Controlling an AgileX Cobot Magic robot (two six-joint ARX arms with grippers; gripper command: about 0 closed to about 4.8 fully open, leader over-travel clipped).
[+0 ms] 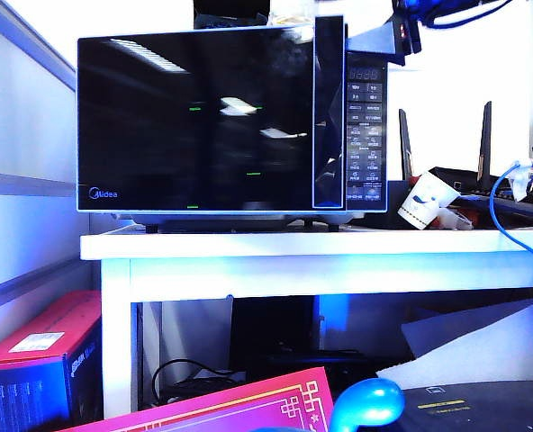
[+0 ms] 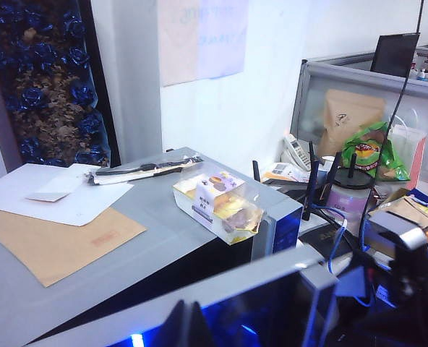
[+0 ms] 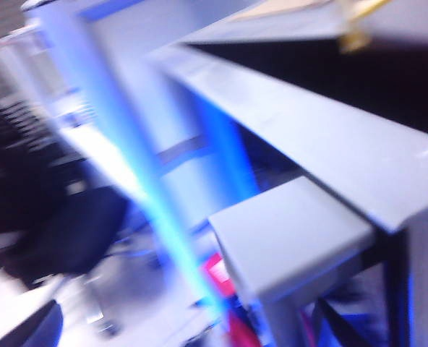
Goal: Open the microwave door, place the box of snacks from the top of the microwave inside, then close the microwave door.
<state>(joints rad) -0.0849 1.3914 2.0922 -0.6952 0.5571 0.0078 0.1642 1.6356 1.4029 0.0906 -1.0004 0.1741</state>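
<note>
The black Midea microwave [image 1: 365, 135] stands on a white table. Its glossy door [image 1: 194, 117] is ajar, with the handle side swung out. In the left wrist view a dark gap separates the door's top edge [image 2: 221, 285] from the body. The clear box of snacks [image 2: 217, 202] with pale yellow packets lies on the microwave's top near the right corner, and its rim shows in the exterior view [image 1: 293, 18]. My left gripper [image 2: 189, 325] is shut and empty, in front of the door's top edge. The right wrist view is blurred and shows the fingers wide apart. Dark right-arm hardware [image 1: 406, 27] hangs by the microwave's upper right corner.
On the microwave top lie white papers [image 2: 55, 191], a brown envelope [image 2: 55, 242] and a black pen-like item [image 2: 145, 168]. Routers with antennas [image 1: 483, 135], a white cup [image 1: 424, 200] and a blue cable [image 1: 501, 211] crowd the table to the right. Boxes sit under the table [image 1: 32, 360].
</note>
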